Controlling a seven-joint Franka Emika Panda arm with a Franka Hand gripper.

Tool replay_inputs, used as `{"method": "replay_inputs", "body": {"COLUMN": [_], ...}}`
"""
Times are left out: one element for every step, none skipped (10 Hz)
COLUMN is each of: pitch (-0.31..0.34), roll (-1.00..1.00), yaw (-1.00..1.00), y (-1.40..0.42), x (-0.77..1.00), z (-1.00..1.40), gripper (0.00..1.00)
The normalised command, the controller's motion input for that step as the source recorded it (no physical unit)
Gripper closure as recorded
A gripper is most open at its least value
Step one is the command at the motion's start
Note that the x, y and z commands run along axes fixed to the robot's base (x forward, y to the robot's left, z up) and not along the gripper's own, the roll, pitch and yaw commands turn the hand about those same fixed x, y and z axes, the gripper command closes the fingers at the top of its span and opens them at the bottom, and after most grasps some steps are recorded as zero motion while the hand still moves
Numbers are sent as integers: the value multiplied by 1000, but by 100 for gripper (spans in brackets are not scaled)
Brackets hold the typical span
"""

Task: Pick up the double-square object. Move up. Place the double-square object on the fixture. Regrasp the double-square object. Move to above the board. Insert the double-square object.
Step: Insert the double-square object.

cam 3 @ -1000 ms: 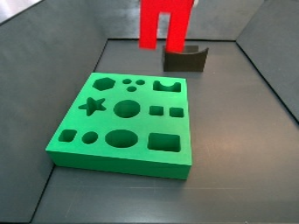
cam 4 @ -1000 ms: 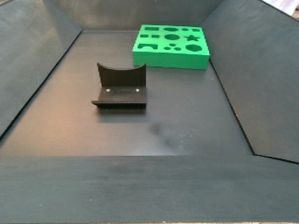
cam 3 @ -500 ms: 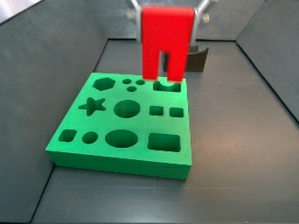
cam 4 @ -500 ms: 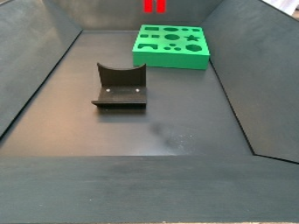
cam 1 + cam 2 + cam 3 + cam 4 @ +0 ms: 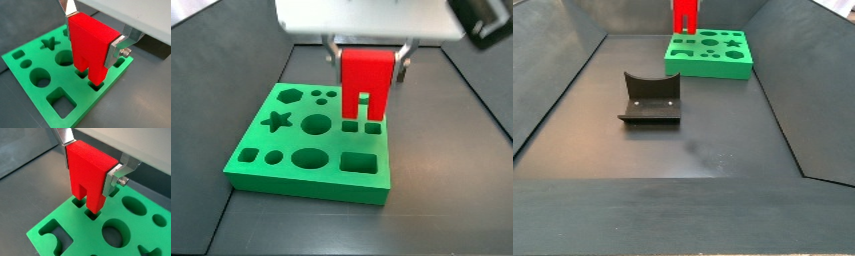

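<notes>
Where claw (image 5: 93, 37) clamps: double-square object (image 5: 90, 47).

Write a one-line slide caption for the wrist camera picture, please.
Gripper holds the red double-square object upright, prongs above two small square holes of the green board.

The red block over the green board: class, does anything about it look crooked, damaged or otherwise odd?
Nothing stands out. The gripper holds the red block upright, prongs down, above the two small square holes of the green board. The dark fixture sits apart on the floor, undisturbed.
</notes>
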Motion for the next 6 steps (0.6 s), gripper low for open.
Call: {"method": "replay_inputs", "body": {"pitch": [-140, -106, -167, -171, -143, -77], "roll": [37, 21, 40, 69, 87, 0], "yaw": [0, 71, 74, 60, 0, 6], "y": [-77, 0, 0, 0, 74, 223], "x": [-49, 0, 0, -69, -89, 0], "z": [-306, -531, -671, -697, -726, -549], "gripper": [100, 100, 100, 100, 100, 100]}}
